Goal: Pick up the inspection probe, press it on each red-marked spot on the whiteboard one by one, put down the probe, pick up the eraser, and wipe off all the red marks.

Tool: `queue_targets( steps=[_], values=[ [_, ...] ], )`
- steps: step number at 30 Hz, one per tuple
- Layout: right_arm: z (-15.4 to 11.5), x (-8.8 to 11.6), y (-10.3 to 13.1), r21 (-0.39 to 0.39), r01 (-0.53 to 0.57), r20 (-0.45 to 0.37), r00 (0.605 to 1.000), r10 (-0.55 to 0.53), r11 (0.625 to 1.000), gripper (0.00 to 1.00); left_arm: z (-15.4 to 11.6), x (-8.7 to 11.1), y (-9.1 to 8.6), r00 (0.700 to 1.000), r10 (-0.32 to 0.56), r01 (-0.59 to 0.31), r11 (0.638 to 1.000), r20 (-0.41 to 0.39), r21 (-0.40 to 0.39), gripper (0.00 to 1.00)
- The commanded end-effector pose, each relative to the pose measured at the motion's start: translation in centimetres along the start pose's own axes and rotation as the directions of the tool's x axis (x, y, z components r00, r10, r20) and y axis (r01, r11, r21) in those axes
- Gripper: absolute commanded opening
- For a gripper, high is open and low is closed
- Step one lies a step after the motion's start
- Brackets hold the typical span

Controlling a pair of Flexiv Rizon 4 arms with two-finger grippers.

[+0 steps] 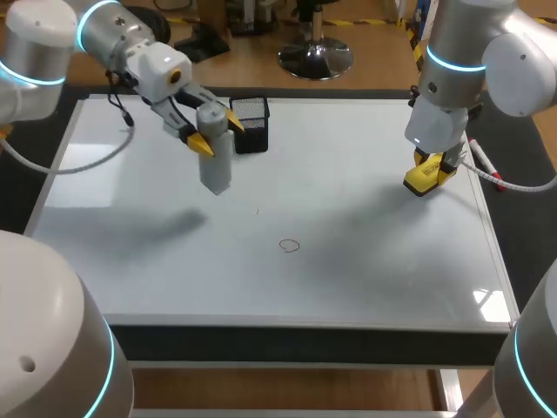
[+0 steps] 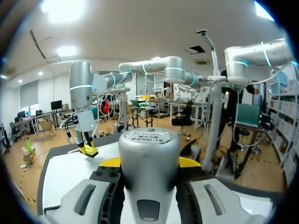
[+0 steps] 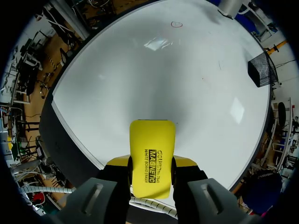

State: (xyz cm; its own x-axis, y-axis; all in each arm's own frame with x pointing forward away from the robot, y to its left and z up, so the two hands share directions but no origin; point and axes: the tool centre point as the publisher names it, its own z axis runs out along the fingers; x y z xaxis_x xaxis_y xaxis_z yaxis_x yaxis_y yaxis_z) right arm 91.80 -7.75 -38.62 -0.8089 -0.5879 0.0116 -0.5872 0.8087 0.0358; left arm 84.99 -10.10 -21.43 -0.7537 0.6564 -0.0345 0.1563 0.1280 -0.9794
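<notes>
My left gripper [image 1: 218, 132] is shut on the grey cylindrical probe [image 1: 215, 157], which hangs upright over the far left part of the whiteboard [image 1: 365, 261]. In the left wrist view the probe [image 2: 149, 158] fills the gap between the yellow-tipped fingers. A small red circle [image 1: 289, 246] is drawn near the board's middle and shows again as the red circle [image 3: 176, 24] far ahead of my right gripper. My right gripper [image 1: 428, 174] is shut on the yellow eraser [image 1: 425, 177], low over the board's right side. The eraser [image 3: 152, 156] sits between its fingers.
A black mesh holder [image 1: 251, 124] stands on the board just right of the probe, also seen as the holder [image 3: 261, 69] from the right wrist. A red-tipped marker [image 1: 487, 167] lies off the board's right edge. A faint short stroke [image 1: 257, 210] marks the board above the circle.
</notes>
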Motion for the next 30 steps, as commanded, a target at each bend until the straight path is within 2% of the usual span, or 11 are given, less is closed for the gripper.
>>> queue_targets(
  steps=[1, 12, 23, 30],
  values=[
    [-0.1, 0.0, -0.1, 0.002, 0.002, -0.002, 1.000, -0.002, 1.000, 0.00, -2.0, 0.5, 0.0, 1.000, -0.008, 0.008, 1.000, 0.010, -0.012, 0.00],
    [-0.1, 0.0, -0.1, 0.002, 0.002, -0.002, 1.000, -0.002, 1.000, 0.00, -5.7, 1.7, 0.8, 0.999, 0.004, -0.003, 0.999, 0.033, -0.033, 0.00],
    [-0.1, 0.0, -0.1, 0.002, 0.002, -0.002, 1.000, -0.002, 1.000, 0.00, -7.5, 2.3, 2.2, 0.998, -0.023, 0.024, 0.999, 0.062, -0.026, 0.00],
    [-0.1, 0.0, -0.1, 0.002, 0.002, -0.002, 1.000, -0.002, 1.000, 0.00, -8.1, 2.3, 2.4, 0.997, -0.024, 0.026, 0.999, 0.073, -0.024, 0.00]
  ],
)
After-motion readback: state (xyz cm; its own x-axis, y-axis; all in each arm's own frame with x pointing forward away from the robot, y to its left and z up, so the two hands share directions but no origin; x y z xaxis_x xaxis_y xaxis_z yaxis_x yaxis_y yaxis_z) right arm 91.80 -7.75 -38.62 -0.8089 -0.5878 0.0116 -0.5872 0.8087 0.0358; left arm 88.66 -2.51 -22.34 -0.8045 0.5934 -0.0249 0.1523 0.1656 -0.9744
